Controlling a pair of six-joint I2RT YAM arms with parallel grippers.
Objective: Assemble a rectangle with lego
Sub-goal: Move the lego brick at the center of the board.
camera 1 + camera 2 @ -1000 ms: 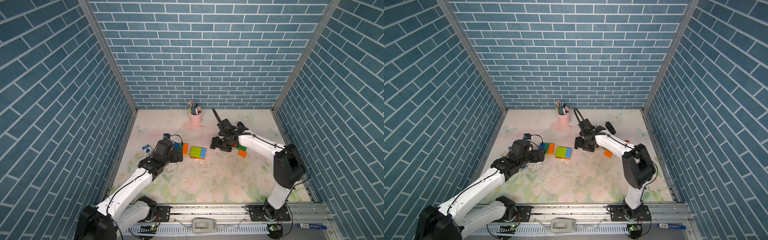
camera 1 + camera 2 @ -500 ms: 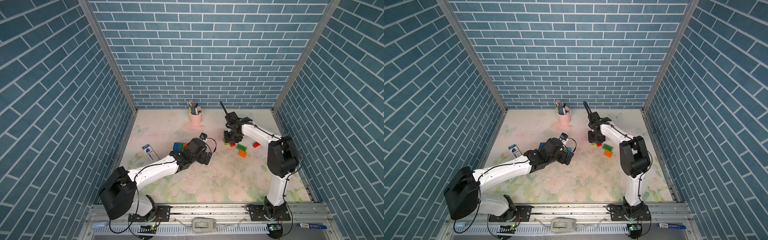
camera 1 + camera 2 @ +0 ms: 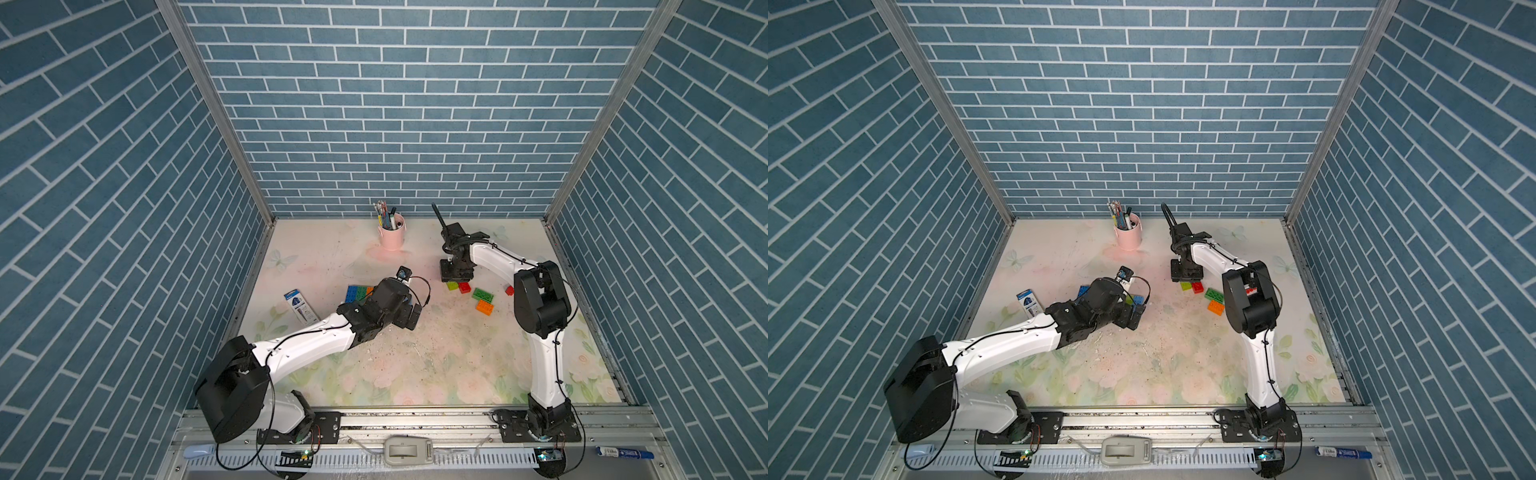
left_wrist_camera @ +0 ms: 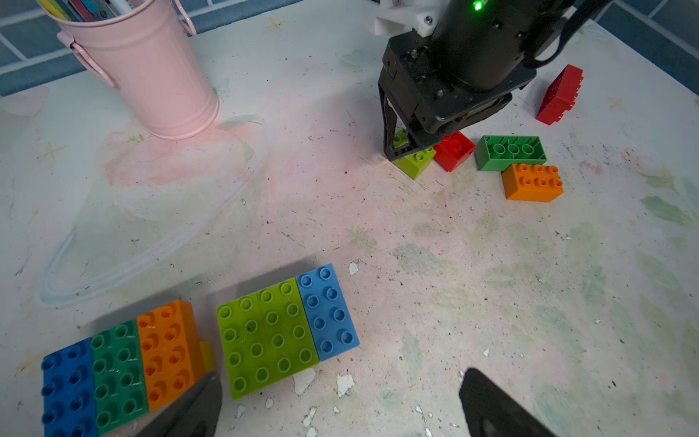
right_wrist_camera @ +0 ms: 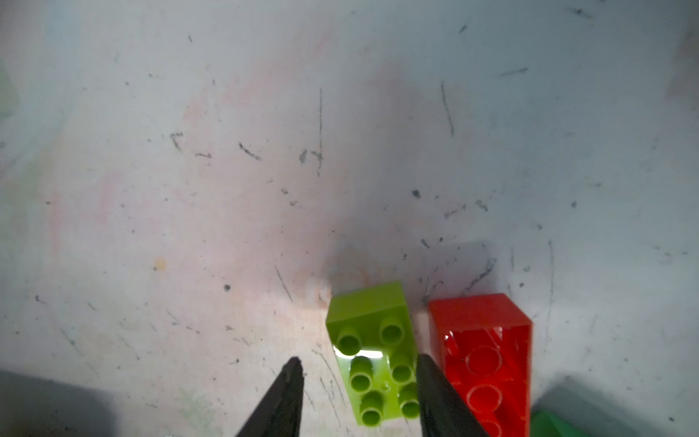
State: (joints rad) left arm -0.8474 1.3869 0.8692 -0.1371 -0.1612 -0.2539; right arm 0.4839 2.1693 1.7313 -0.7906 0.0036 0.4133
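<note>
In the right wrist view my right gripper (image 5: 358, 359) stands open astride a loose lime lego brick (image 5: 372, 352). One finger touches the brick's side and the other stands off it. A red brick (image 5: 484, 340) lies upside down just beside it. In both top views the right gripper (image 3: 456, 280) is down on the table by these bricks. In the left wrist view two flat lego groups lie side by side: blue, green and orange (image 4: 117, 370), and two lime with one blue (image 4: 280, 329). My left gripper (image 4: 340, 412) hovers open and empty beside them.
A green brick (image 4: 510, 151) lies upside down next to an orange brick (image 4: 533, 181), and another red brick (image 4: 559, 94) lies on its side farther off. A pink pen bucket (image 3: 390, 239) stands at the back. A blue box (image 3: 301, 307) lies near the left wall.
The left arm has swung right, over the assembled bricks, and now covers most of them from above. The right gripper has shifted toward the loose bricks, and its jaws have narrowed round the lime one.
</note>
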